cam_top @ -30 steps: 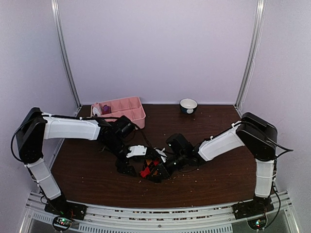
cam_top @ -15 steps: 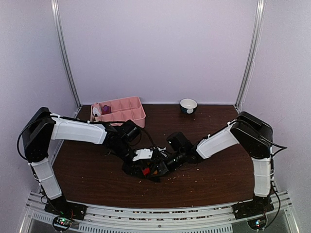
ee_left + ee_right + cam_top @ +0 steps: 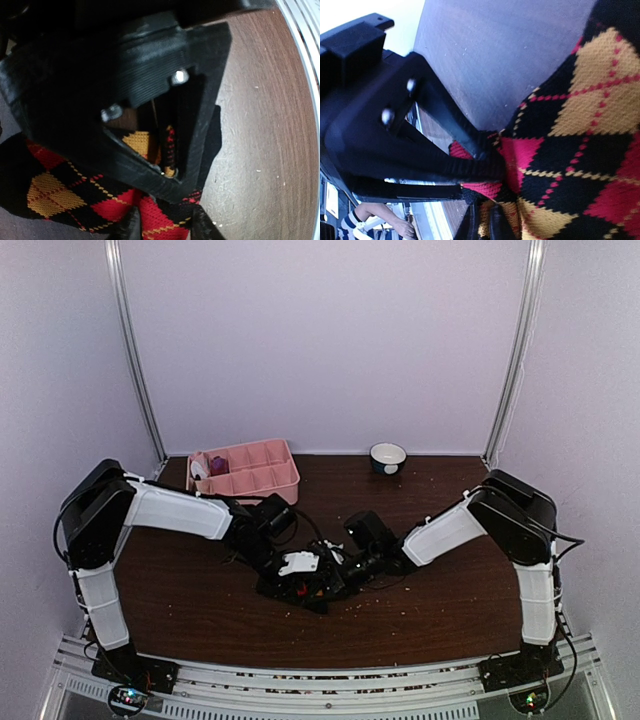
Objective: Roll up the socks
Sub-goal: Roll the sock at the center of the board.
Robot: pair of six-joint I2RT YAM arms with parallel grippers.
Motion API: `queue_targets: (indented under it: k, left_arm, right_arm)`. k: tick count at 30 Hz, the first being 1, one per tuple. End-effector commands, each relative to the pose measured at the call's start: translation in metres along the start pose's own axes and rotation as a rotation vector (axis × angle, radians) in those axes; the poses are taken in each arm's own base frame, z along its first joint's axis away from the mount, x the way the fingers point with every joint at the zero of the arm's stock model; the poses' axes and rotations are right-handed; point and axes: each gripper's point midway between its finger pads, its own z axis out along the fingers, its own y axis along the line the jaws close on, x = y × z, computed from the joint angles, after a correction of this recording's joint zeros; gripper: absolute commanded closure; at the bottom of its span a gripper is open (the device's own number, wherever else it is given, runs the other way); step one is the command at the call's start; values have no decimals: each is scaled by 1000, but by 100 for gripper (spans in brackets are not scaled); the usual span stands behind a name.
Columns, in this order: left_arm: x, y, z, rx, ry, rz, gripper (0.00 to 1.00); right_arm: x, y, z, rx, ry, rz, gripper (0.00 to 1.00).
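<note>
Sock lies mid-way across the counter. Right fingers pinch it tight. Left fingers straddle it, narrow, though a firm grip is unclear. A shallow bite could slip, letting the roll spring loose.

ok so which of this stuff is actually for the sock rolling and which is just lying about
for the job: argyle sock; magenta bundle in the tray, probably a sock
lying about: pink compartment tray; small bowl
</note>
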Motion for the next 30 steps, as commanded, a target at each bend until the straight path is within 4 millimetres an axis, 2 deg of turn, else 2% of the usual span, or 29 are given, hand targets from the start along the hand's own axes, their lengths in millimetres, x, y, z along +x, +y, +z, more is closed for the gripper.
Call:
queue_targets:
  k: [1,5,8,17,23,28,30]
  left_arm:
    - [7,13,14,-23,59,-20,72]
    - [19,11,21,-2,104,-61,75]
    - [27,12,24,18,122,-110,85]
    - [32,8,26,158,105,-254,93]
    - [31,9,25,231,96,-330,95]
    - [34,16,23,308,74,-436,95]
    - [36,19,21,333,57,-474,95]
  right_arm:
    - [18,-51,5,157,-12,119,83]
    - [10,-43,2,134,-55,95,79]
    - [6,-35,-2,110,-90,70,74]
    - [-12,-8,-40,46,-332,-47,65]
    - [-7,-3,-60,42,-419,-116,64]
    - [-1,-2,-85,118,-518,-267,60]
    - [0,-2,-95,166,-547,-321,50]
